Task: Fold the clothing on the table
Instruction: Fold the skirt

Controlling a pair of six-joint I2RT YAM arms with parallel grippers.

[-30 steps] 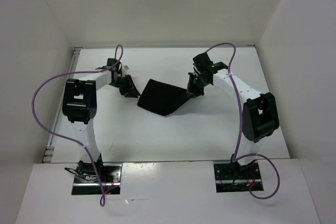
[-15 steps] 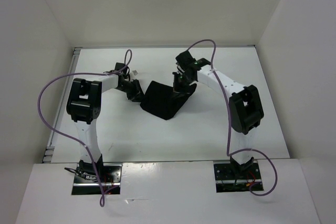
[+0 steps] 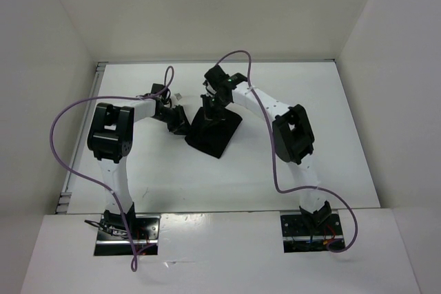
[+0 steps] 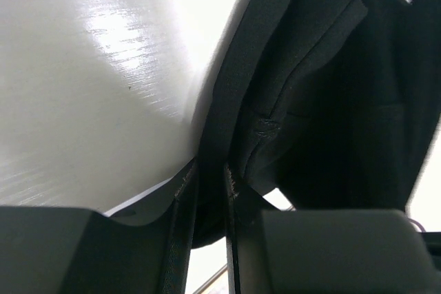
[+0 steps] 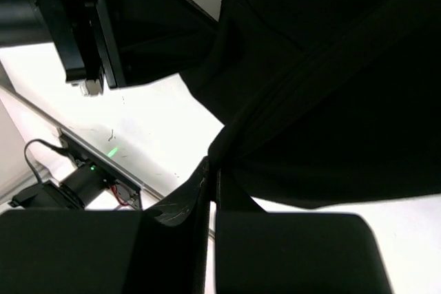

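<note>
Right hand (image 3: 209,107) farther left on clothing (image 3: 219,134), elbow bent.

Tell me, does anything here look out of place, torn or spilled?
Nothing stands out. The clothing sits askew on the table, pinched by the left gripper and the right gripper, as expected mid-fold. No tears or spills show.

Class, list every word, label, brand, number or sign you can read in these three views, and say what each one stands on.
None: no readable text in any view.
The clothing is plain black, and the table and walls are unmarked white.
</note>
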